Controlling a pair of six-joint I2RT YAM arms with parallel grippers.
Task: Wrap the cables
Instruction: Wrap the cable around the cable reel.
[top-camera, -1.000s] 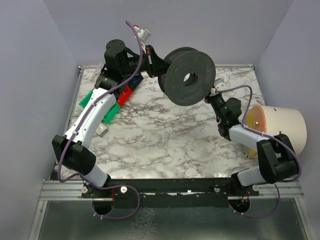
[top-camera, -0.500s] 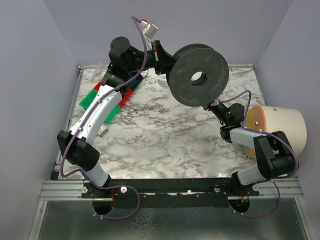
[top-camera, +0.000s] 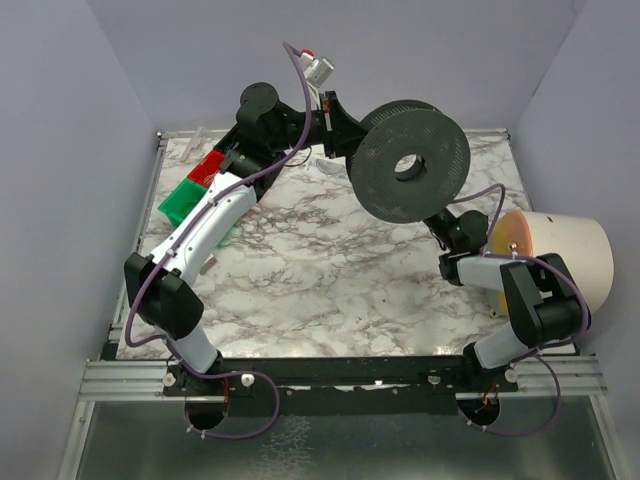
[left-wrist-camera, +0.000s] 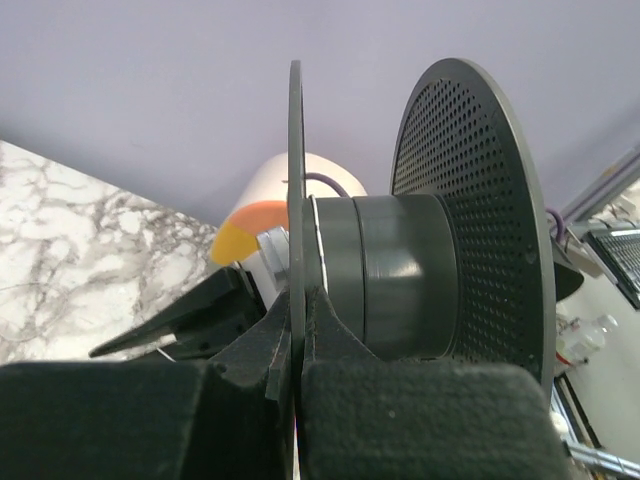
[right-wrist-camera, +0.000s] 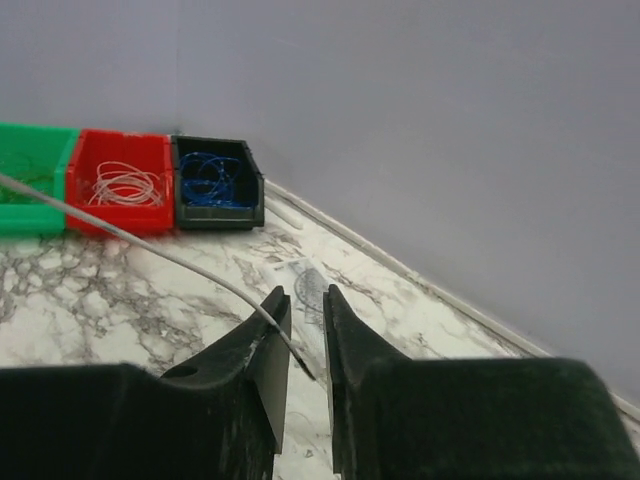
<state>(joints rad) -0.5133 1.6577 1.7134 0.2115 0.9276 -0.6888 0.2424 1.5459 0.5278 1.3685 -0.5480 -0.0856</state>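
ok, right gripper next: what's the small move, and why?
Probably regrip: slide the right gripper a little up the cable and close. Its jaws stand slightly apart with only the cable's tip loose between them, while the left gripper is clamped on the spool by its flange.
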